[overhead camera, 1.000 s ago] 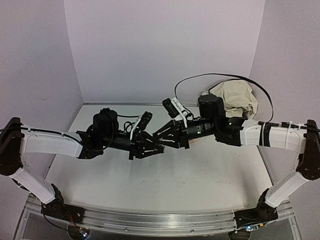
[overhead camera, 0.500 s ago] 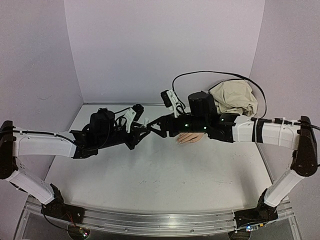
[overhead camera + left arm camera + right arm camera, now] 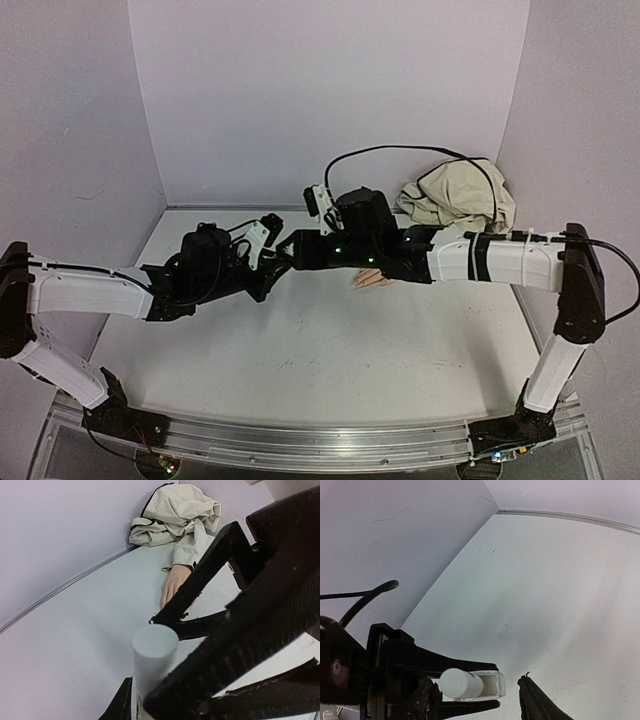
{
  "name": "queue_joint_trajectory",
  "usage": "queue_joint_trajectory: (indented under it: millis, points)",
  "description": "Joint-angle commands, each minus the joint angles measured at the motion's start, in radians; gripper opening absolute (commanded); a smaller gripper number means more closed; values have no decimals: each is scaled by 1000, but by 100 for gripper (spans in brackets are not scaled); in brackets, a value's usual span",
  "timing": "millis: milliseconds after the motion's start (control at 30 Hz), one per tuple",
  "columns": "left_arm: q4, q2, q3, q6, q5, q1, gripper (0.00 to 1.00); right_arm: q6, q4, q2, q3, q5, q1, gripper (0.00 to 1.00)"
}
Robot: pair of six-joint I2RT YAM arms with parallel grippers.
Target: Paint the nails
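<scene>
So both arms meet in the middle over the white table (image 3: 320, 350). The left gripper (image 3: 272, 258) is clamped on a small clear bottle (image 3: 487, 685) with a white cylindrical cap (image 3: 155, 640), holding it up off the table with the cap sticking out toward the other arm. The right gripper (image 3: 477, 681) is open. From its wrist cam you can see one black finger on each side of the bottle with a gap between them, and neither one looks like it's actually pressing on the cap.

The mannequin hand (image 3: 372, 280) lies flat on the table, right of centre and partly tucked under the right forearm in the top view. It's well apart from the bottle. The left wrist cam shows its fingers (image 3: 167, 592) pointing roughly toward the grippers. The nails are too small to pick out in any view. Its beige sleeve (image 3: 455, 195) is bunched up in the far right corner against the wall.
</scene>
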Motion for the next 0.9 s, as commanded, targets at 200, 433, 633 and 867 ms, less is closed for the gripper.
queue_joint_trajectory:
  millis: [200,433,633,867]
  points:
    - [-11,-43,-4,-29,-10,-1,0,14,-25,54,123,101,50,8]
    - [-41,-73,0,-81,108,-1,0,-42,10,0,53,45,51,0]
    - [-38,-130,14,69,796,0,0,-380,119,-101,-65,-501,43,0]
    - [-39,-52,146,-15,1294,3,0,-529,109,-119,-140,-1112,29,0]
